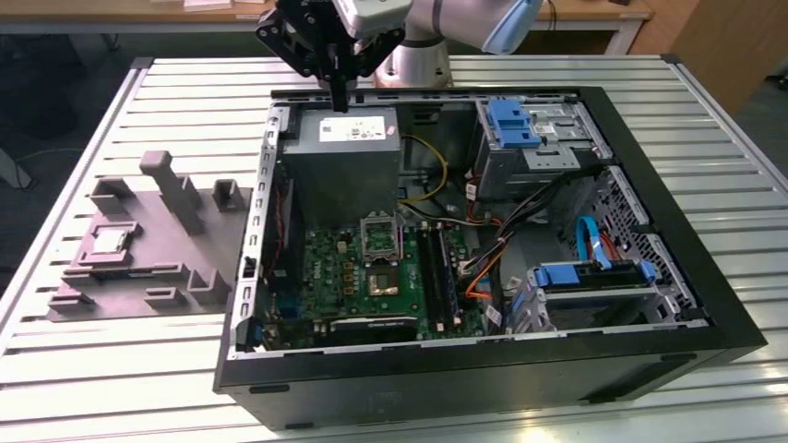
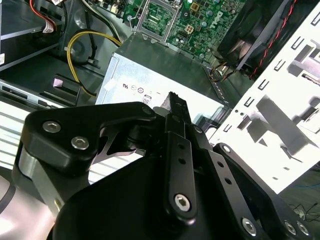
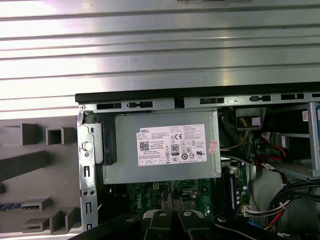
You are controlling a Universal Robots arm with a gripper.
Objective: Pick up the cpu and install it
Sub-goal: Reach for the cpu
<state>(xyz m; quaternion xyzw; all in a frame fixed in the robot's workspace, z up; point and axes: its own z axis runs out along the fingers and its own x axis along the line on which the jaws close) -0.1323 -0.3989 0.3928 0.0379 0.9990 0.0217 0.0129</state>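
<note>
Nearest the lens in the second wrist view, we see the black gripper (image 2: pixel 176 100), its two fingers pressed together and clamped on nothing.

The cpu (image 1: pixel 109 242) is a small, thin square with a pale top. In the exterior view it lies flat in a square recess of a grey moulded tray (image 1: pixel 148 286), its top face bare. The tray's upright blocks stand around it, and a tall slanted post (image 1: pixel 173 189) rises just beside it on the side towards the computer. The tray rests on a ribbed aluminium worktop (image 1: pixel 74 138).

On the exterior view's right of the tray stands an open black computer case (image 1: pixel 493 388). Its metal side wall (image 1: pixel 255 240) and the tray's post stand between the cpu and the gripper (image 1: pixel 341 100), which is well apart from the cpu.

The gripper hangs fingers-down over the far edge of a grey metal power supply box (image 1: pixel 345 161) with a white label. In the first wrist view the same box (image 3: pixel 160 145) lies just beyond the gripper (image 3: pixel 172 202).

Nearer to us in the exterior view, past the box, lies a green motherboard (image 1: pixel 357 286) with a metal-framed socket (image 1: pixel 379 231) that has a dark centre. The second wrist view shows this socket (image 2: pixel 159 17) too, beyond the box. A yellow cable (image 1: pixel 431 171) loops beside the box. Towards the exterior view's right are blue-tabbed drive bays (image 1: pixel 511 120) and a bundle of black wires (image 1: pixel 518 231).
</note>
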